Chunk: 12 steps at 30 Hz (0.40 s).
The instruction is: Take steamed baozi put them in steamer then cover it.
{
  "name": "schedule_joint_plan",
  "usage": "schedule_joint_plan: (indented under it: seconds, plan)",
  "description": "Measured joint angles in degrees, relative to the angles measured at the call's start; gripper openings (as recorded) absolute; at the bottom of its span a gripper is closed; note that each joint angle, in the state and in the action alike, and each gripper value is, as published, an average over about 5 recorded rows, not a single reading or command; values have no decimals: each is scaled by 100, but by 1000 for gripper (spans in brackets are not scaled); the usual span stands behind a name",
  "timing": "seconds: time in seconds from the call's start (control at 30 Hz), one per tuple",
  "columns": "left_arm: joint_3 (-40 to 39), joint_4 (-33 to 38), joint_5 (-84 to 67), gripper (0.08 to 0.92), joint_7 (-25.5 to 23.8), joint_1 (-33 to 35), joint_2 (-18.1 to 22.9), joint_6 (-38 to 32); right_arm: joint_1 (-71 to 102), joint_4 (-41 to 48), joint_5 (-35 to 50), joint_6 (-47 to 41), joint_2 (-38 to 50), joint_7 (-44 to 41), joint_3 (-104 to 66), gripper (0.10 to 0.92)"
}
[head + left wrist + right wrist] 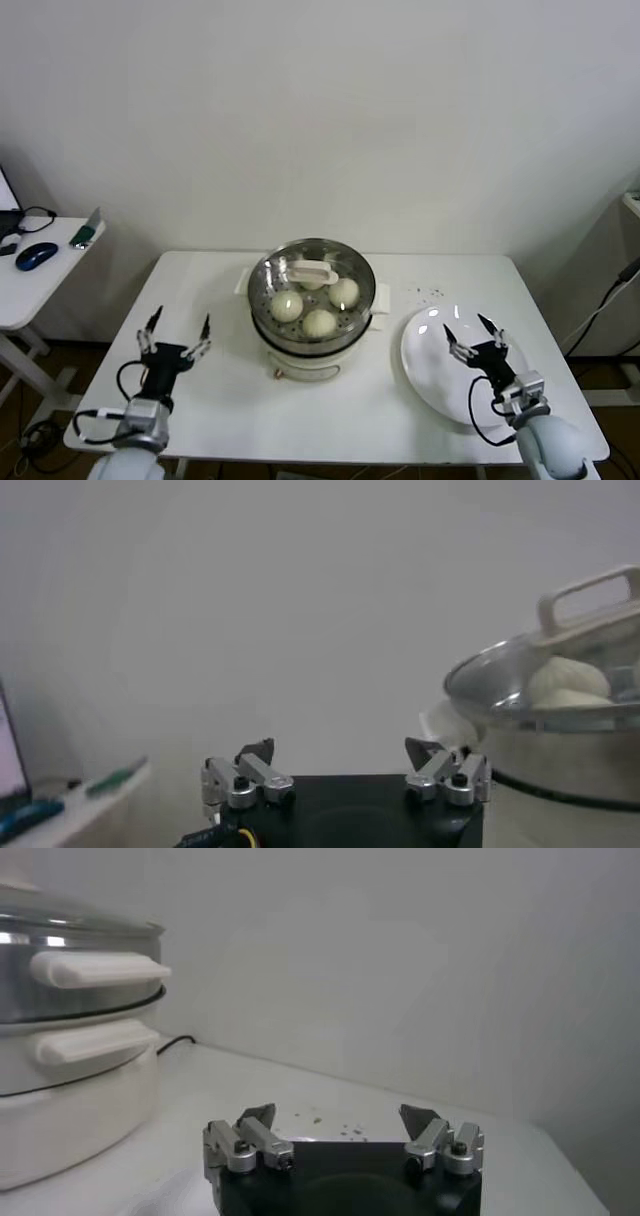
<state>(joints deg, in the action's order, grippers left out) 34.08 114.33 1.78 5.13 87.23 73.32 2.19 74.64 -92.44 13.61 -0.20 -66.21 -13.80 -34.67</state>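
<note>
Sitting covered, steamer (312,322) between open tools

The left gripper (340,757) stands with its jaws spread wide and nothing between them, two silver-knuckled fingers (245,778) rising from a black body against a plain pale wall. Off to one side, the steamer (570,760) sits under the cover (545,675), a clear glass lid with a metal rim and a cream-white bar handle. Several pale baozi (568,680) show through the glass. At the far edge, a side table (100,800) carries a green object (115,778) and something blue (30,815).
</note>
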Motion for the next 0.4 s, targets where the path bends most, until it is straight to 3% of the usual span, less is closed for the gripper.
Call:
schedule_joint_plan:
  seconds: [0.4]
  plan:
    - [383,-455,-710,823,-240,163,253,-838,12,-82,335,147,-49,56,23,823]
